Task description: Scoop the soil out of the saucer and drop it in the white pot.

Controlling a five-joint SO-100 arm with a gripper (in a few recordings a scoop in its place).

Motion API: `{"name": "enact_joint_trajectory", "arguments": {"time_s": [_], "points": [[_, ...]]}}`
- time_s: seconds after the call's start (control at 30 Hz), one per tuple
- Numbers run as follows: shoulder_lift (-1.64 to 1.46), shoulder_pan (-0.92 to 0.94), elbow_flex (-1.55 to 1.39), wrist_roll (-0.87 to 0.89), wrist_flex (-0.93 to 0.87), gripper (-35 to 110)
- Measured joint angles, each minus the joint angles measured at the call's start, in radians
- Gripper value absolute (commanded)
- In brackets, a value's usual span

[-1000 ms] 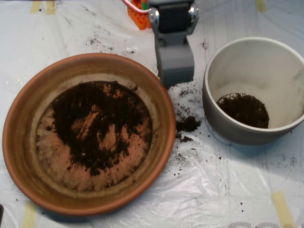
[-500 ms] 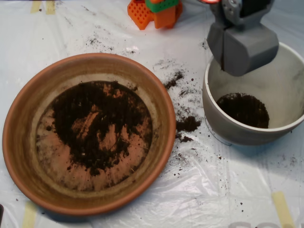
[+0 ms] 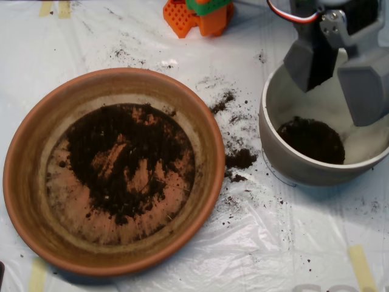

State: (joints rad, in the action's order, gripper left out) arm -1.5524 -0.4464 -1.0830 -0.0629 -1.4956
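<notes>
One large round terracotta saucer (image 3: 114, 170) sits on the left, and dark crumbly potting soil (image 3: 124, 161) spreads across its floor in a thin patchy layer, bare orange clay showing through. One round off-white ceramic pot (image 3: 304, 164) stands on the right, well clear of the saucer, with a dark heap of soil (image 3: 312, 139) at its bottom. Over that pot hangs the one grey clamshell end effector (image 3: 337, 76), its two halves spread wide apart, nothing gripped between them. One orange and green plastic block (image 3: 197, 15) sits at the top edge. The table wears a crinkled clear plastic sheet (image 3: 200, 255) over white, held by strips of yellowish tape (image 3: 361, 264). Spilled crumbs and one small clump (image 3: 241, 159) lie between saucer and pot.
</notes>
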Motion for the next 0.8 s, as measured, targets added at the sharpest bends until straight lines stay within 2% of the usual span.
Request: {"name": "enact_joint_trajectory", "arguments": {"time_s": [0.37,0.67,0.8], "points": [[-0.156,-0.002,-0.301,-0.037,0.112,35],[-0.184,-0.002,-0.305,-0.023,0.101,36],[-0.183,0.025,-0.209,0.021,0.071,35]]}}
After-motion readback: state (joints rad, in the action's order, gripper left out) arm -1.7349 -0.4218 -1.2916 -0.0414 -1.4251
